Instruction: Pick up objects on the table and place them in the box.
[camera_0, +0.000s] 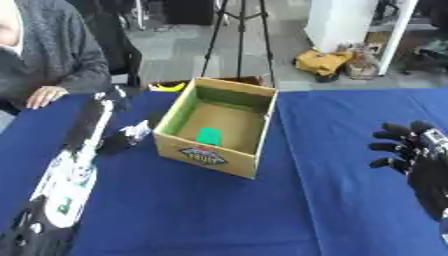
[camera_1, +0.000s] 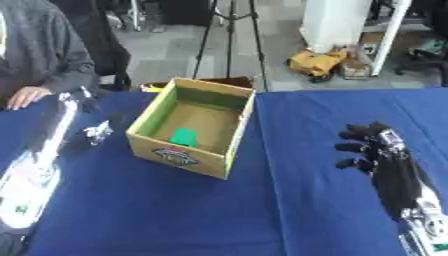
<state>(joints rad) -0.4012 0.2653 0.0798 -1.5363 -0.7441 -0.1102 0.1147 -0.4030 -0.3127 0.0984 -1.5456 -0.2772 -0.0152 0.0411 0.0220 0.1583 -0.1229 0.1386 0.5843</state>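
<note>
An open cardboard box (camera_0: 219, 160) stands on the blue table (camera_0: 332, 210), left of centre. A flat green thing (camera_0: 209, 136) lies on its floor. My left arm runs up the table's left side. My left hand (camera_0: 94, 127) hovers stretched toward the far edge with straight fingers, and its thumb points at the box. My right hand (camera_1: 389, 167) hovers over the table well right of the box, fingers spread and relaxed, holding nothing.
A person sits at the far left with a hand (camera_0: 44, 96) resting on the table near my left fingertips. A yellow thing (camera_0: 166, 87) lies just behind the box. A tripod (camera_0: 241, 35) stands on the floor beyond the table.
</note>
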